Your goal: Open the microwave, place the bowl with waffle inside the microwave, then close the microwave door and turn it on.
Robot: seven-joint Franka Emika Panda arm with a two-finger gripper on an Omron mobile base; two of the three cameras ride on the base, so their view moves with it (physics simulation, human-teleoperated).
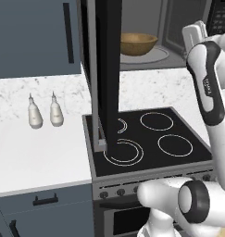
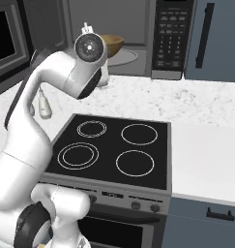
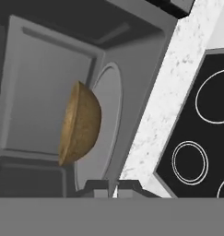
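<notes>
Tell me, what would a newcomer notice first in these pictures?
First the microwave door, swung wide open and standing out over the black stove. Then the wooden bowl already sitting on the glass turntable inside the microwave, with the shut gripper just outside the cavity.

flat, even rendered light, no glare; soft blur throughout (edges slightly jagged), the microwave cavity dim.
</notes>
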